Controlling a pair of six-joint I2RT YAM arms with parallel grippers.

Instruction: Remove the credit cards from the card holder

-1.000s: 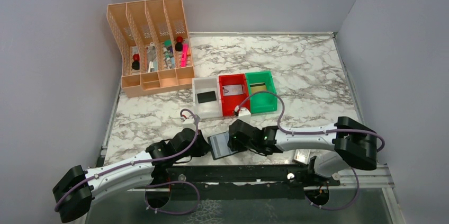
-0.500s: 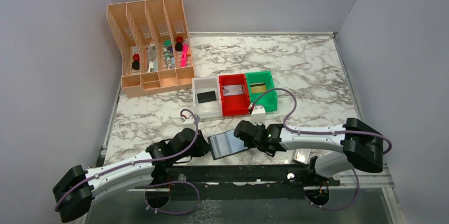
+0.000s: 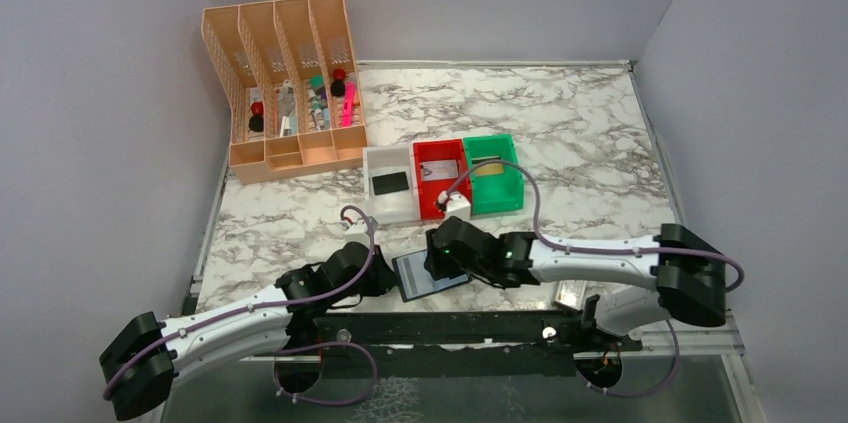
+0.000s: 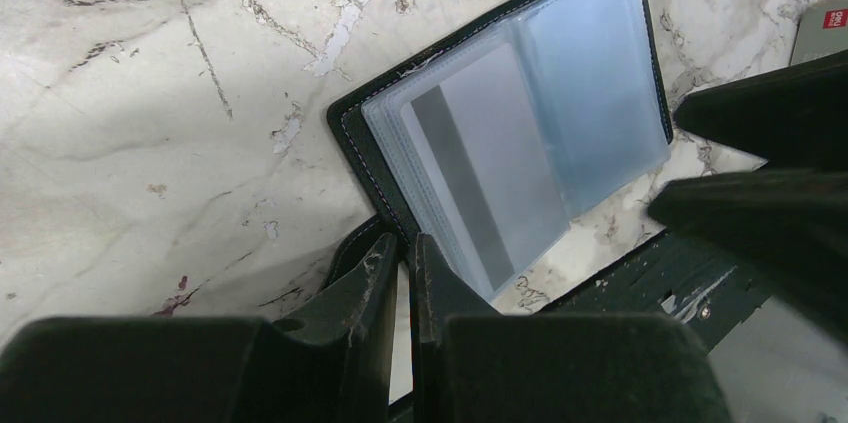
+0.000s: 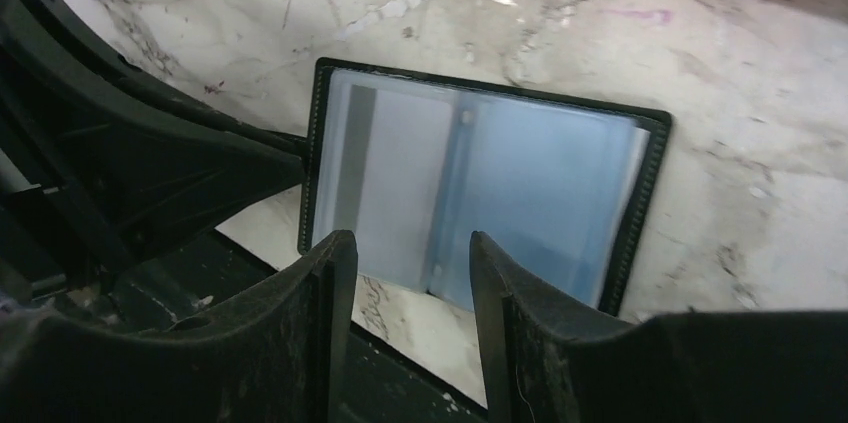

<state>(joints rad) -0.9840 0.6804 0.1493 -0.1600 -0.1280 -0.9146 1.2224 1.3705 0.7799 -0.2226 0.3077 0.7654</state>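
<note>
My left tool (image 4: 407,248) is clamped on the black tab of the card holder (image 3: 432,274), which lies open at the near edge of the tabletop (image 3: 560,133). My right tool (image 5: 412,243) hangs over it, fingers apart. A grey credit card (image 4: 480,178) with a dark stripe sits in a pocket. Next, I judge, I must nip its edge and slide it out. I can read no writing.

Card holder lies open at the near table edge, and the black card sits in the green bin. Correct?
Wrong bin: the black card sits in the white bin, not the green bin, as the top external view shows. The card holder does lie open at the near table edge.
</note>
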